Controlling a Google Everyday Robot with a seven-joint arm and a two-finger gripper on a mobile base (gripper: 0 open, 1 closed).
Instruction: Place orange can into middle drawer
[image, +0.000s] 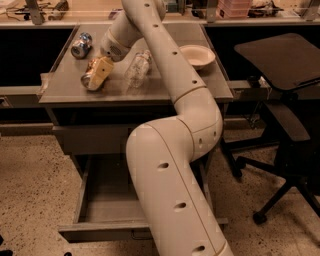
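Observation:
The orange can (90, 80) lies on its side on the grey cabinet top (65, 92), near the front left, with its silver end towards the front. My gripper (101, 71) is down on the can's back end and covers part of it. The middle drawer (95, 231) stands pulled open below the cabinet as a wide shallow tray. My own arm hides much of its right half.
A blue-and-silver can (81, 45) lies at the top's back left. A clear plastic bottle (137, 69) lies just right of my gripper. A white bowl (197, 55) sits at the right. The drawer above (90, 140) is closed. A black office chair (280, 75) stands to the right.

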